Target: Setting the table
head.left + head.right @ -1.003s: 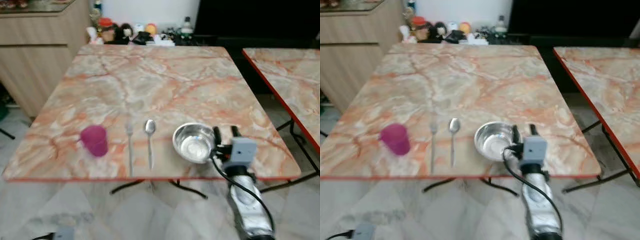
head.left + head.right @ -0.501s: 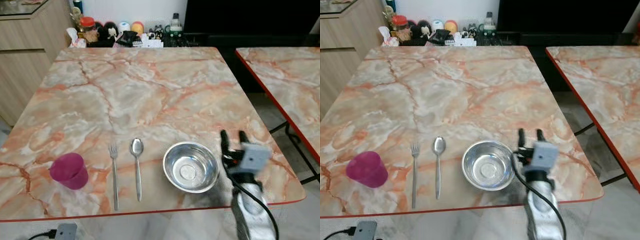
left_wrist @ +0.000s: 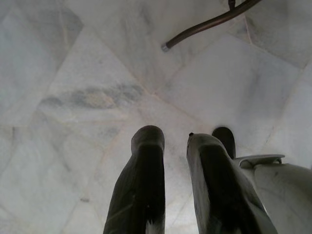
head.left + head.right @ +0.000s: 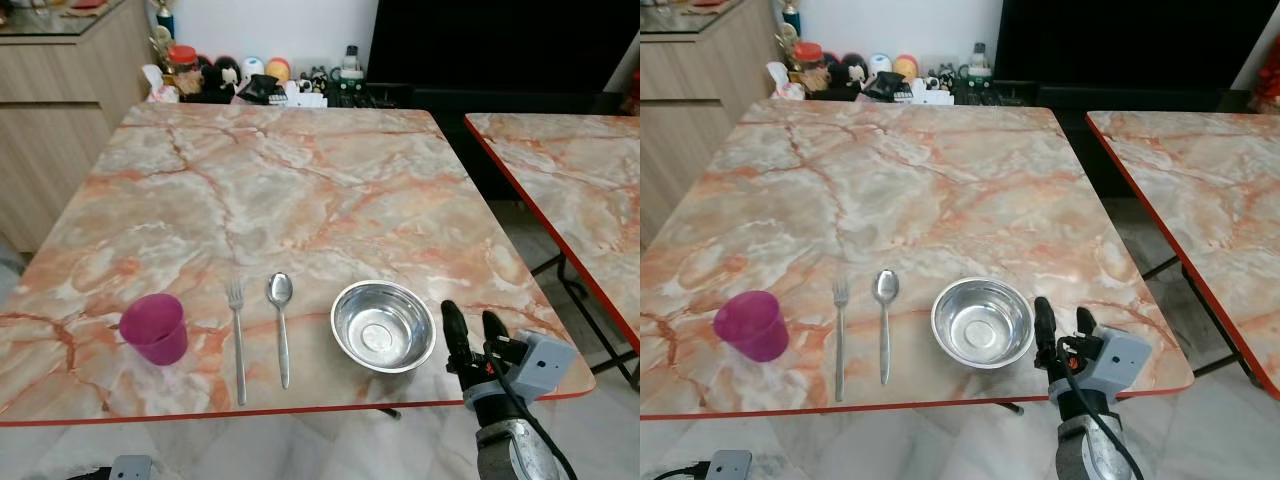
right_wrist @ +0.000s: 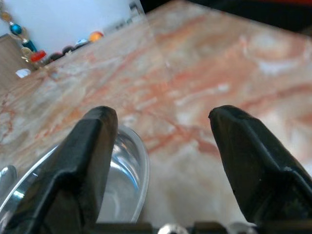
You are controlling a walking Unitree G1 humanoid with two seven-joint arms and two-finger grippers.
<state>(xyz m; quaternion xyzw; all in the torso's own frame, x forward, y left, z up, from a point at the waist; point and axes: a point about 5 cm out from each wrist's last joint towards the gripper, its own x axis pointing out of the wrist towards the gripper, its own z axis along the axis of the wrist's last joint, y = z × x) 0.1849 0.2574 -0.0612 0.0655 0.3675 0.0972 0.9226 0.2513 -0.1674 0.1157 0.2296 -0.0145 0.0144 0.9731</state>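
- Four place-setting items lay in a row near the front edge of the marbled orange tabletop (image 4: 300, 190): pink plastic cup (image 4: 154, 328), steel fork (image 4: 238, 340), steel spoon (image 4: 280, 325), round shiny steel bowl (image 4: 383, 325).
- Right end effector (image 4: 468, 322), fingers spread wide and empty, had drawn back just beside the bowl, apart from it; the bowl looked placed.
- Left end effector (image 3: 173, 161) hung idle over the floor, fingers narrowly parted.

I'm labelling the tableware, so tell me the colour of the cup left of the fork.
Magenta pink cup, clearest in the left eye view.
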